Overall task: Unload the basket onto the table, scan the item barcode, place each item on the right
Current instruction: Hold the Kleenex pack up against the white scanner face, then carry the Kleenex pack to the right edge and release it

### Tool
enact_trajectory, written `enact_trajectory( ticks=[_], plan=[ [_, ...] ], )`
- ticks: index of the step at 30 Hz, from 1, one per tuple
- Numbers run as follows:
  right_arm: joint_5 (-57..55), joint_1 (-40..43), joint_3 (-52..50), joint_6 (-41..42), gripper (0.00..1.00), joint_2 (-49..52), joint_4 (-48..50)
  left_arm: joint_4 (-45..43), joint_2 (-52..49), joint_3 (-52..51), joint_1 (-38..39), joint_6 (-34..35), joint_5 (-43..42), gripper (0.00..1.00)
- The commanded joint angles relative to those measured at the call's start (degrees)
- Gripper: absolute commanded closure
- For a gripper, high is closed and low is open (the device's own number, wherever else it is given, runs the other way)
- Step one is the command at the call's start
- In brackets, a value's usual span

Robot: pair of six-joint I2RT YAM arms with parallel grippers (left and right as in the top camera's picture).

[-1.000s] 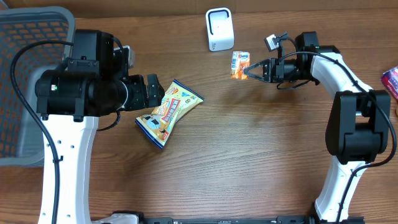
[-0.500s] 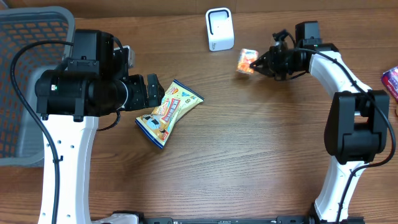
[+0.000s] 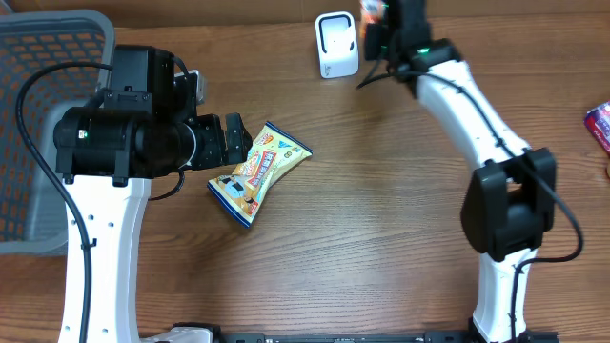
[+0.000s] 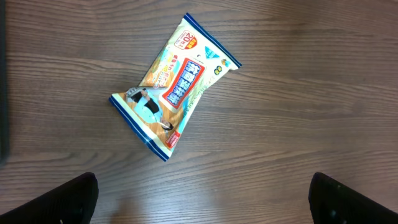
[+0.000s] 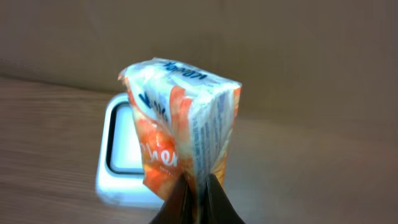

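Your right gripper (image 5: 196, 186) is pinching the orange packet (image 5: 180, 124) right at the white scanner (image 5: 121, 149); your left gripper (image 4: 202, 208) hangs spread wide over the snack bag (image 4: 174, 87).

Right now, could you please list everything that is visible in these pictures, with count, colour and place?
snack bag: 1, yellow and blue, flat on the table, left of centre
small packet: 1, orange and white, held up just right of the scanner
scanner: 1, white, far side of the table
basket: 1, grey, far left corner
wrapped item: 1, pink and purple, right edge, cut off by the frame
table: 1, brown wood, under everything
left gripper: 1, black, open, beside the snack bag
right gripper: 1, black, shut on the small packet
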State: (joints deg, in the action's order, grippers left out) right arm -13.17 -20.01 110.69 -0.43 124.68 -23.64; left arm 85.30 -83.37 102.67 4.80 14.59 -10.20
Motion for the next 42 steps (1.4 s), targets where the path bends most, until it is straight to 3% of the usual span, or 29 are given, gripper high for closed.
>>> enact_trajectory(
  ticks=[1,4,8,13,20,26,31,39,42],
  plan=[
    [-13.57,-3.17,1.01,-25.2,0.96,0.87,3.65,-0.09,0.09,0.11,0.09,-0.44,0.57,0.0],
    [-13.07,-4.2,1.01,-38.56,0.96,3.17,7.34,-0.09,0.09,0.11,0.09,-0.44,0.57,0.0],
    [-9.53,-4.37,1.01,-48.02,0.96,4.42,9.35,-0.09,0.09,0.11,0.11,-0.44,0.57,0.0],
    [-6.51,-4.35,1.01,-54.12,0.96,4.63,12.66,-0.09,0.09,0.11,0.11,-0.44,0.57,0.0],
    [-0.68,-4.33,0.96,-53.27,0.96,6.14,10.08,-0.09,0.09,0.11,0.11,-0.44,0.57,0.0],
    [-2.45,-3.76,0.96,-42.84,0.96,7.1,12.17,-0.09,0.09,0.11,0.11,-0.44,0.57,0.0],
    [-10.88,-0.52,4.81,-28.24,0.96,6.08,14.36,-0.07,0.09,0.11,0.07,-0.44,0.57,0.0],
    [-3.61,16.37,19.69,8.5,0.96,3.78,-12.24,-0.09,0.09,0.11,0.07,-0.44,0.57,0.0],
    [-3.61,24.65,21.46,18.25,0.96,3.78,-21.68,-0.09,0.09,0.11,0.07,-0.44,0.57,0.0]
  ],
)
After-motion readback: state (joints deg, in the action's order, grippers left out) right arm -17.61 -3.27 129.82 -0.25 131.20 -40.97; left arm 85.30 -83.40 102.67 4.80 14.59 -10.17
